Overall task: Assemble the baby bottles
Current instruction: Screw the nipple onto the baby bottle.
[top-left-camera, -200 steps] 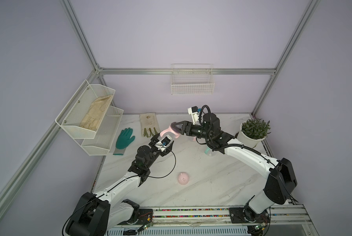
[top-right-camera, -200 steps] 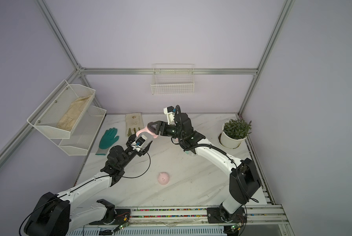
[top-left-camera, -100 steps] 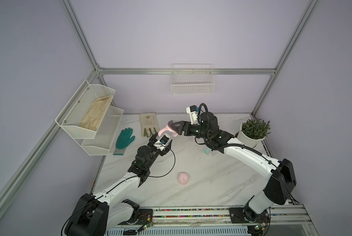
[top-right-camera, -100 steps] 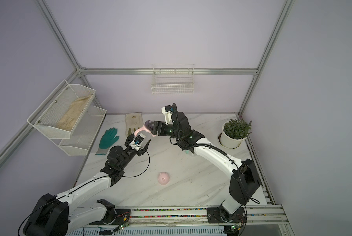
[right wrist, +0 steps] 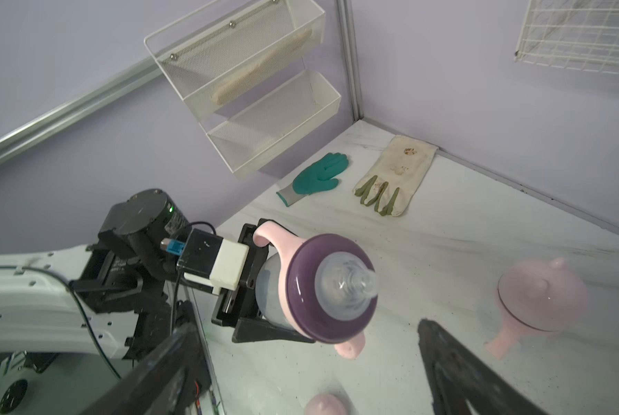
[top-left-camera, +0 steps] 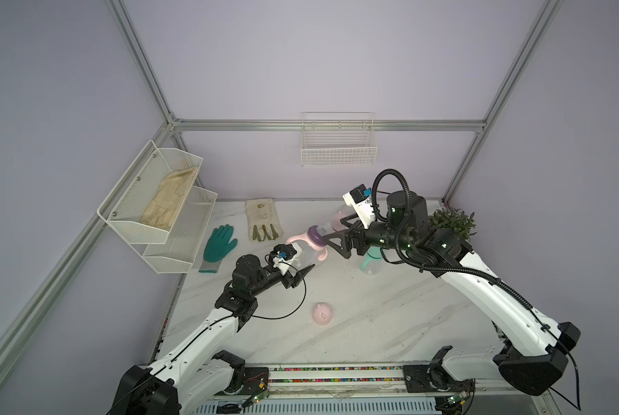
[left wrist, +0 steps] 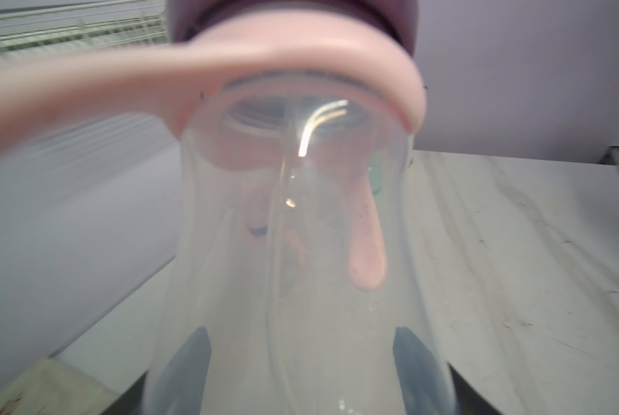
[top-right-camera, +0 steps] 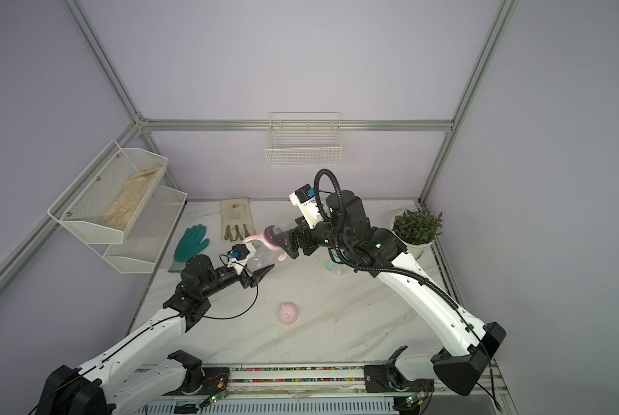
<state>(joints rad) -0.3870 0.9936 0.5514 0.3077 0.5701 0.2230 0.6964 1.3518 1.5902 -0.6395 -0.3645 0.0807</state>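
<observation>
A clear baby bottle [top-left-camera: 310, 253] [top-right-camera: 263, 253] with a purple collar [right wrist: 331, 287], a nipple and a pink two-handled ring [left wrist: 301, 61] is held above the table. My left gripper [top-left-camera: 306, 259] [top-right-camera: 265, 265] [left wrist: 301, 359] is shut on its body. My right gripper [top-left-camera: 334, 245] [top-right-camera: 285, 246] [right wrist: 306, 373] stands open just off the collar, touching nothing. A loose pink dome cap [top-left-camera: 322, 313] [top-right-camera: 288, 313] lies on the table. A capped pink bottle [top-left-camera: 338, 220] [right wrist: 541, 300] stands at the back. A mint bottle [top-left-camera: 371, 260] [top-right-camera: 335, 264] is half hidden behind my right arm.
A green glove [top-left-camera: 220, 244] and a beige glove [top-left-camera: 263, 219] lie at the back left. A two-tier mesh shelf [top-left-camera: 157, 208] hangs on the left wall, a wire basket [top-left-camera: 338, 147] on the back wall. A potted plant [top-left-camera: 451, 222] stands at the back right.
My right jaws have opened and come off the purple collar. The bottle stays in my left gripper and has shifted slightly right and lower.
</observation>
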